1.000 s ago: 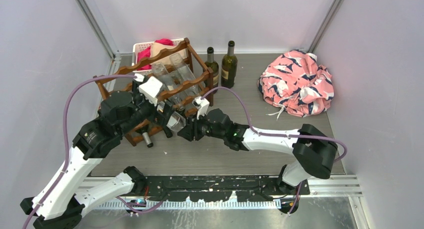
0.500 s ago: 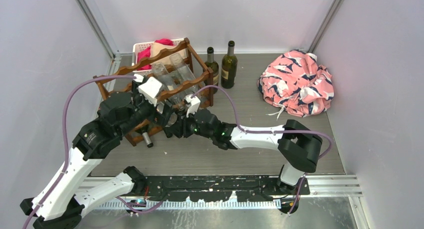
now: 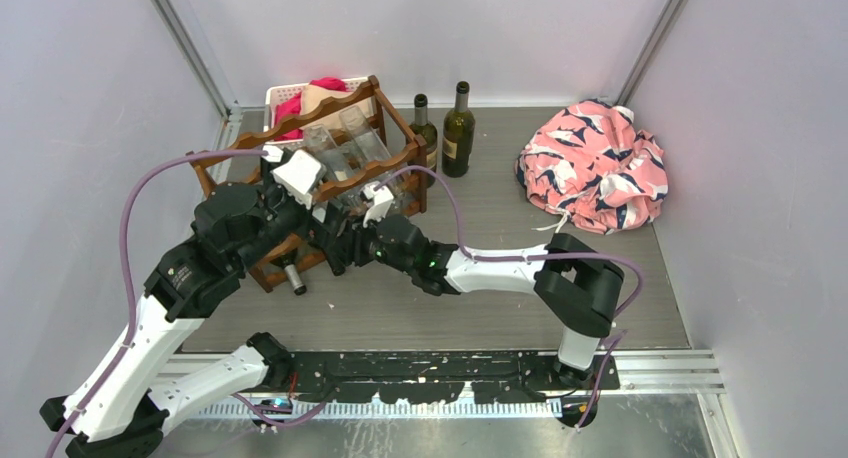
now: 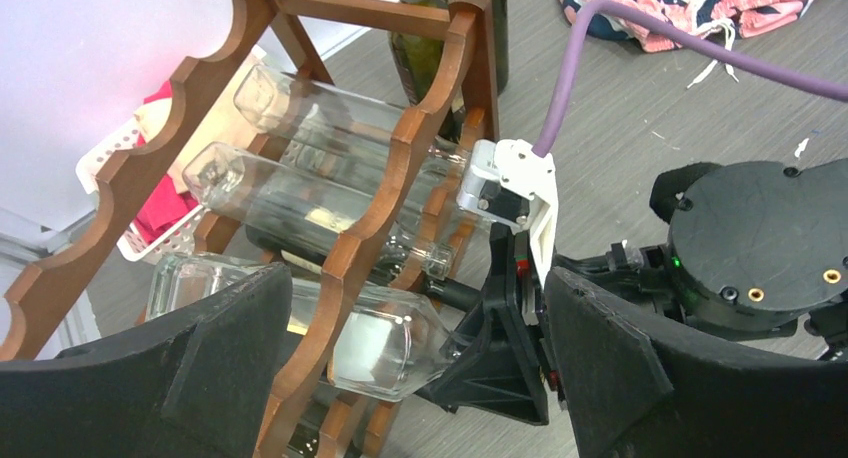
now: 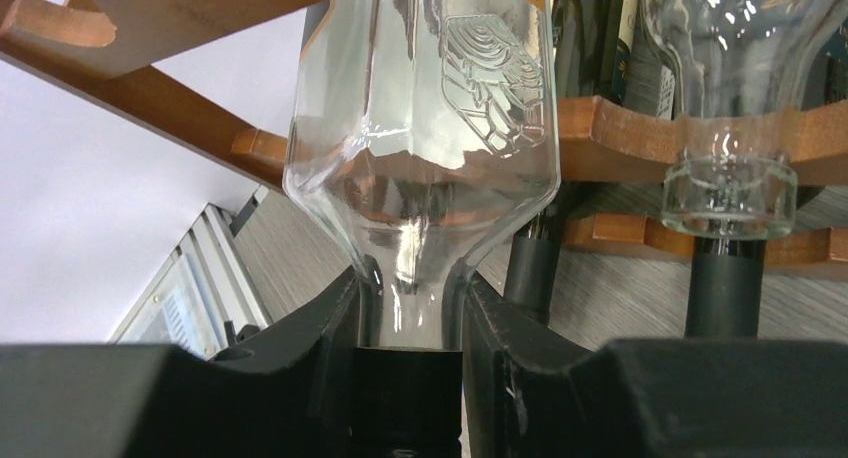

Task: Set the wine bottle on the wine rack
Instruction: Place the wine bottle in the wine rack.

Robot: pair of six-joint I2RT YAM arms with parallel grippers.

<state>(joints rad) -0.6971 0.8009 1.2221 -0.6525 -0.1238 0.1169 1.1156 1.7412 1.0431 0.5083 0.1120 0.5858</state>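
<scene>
The dark reddish-brown wine rack (image 3: 340, 103) stands at the back left and also shows in the left wrist view (image 4: 370, 228) and the right wrist view (image 5: 620, 128). My right gripper (image 5: 410, 318) is shut on the neck of a clear wine bottle (image 5: 420, 128). The bottle's body lies partly inside a middle tier, and its shoulder (image 4: 380, 343) sticks out past the front rail. In the top view my right gripper (image 3: 348, 246) is at the rack's front. My left gripper (image 4: 415, 338) is wide open and empty, with its fingers on either side of the bottle's shoulder and my right gripper.
Two clear bottles (image 3: 350, 143) lie on the rack's middle tier and a dark bottle (image 3: 293, 276) lies low in it. Two dark green bottles (image 3: 458, 118) stand right of the rack. A white basket (image 3: 285, 90) stands behind the rack. A pink patterned cloth (image 3: 595, 168) lies at the back right.
My right arm has moved left toward the rack, carrying the clear bottle deeper into it. My left arm has hardly moved.
</scene>
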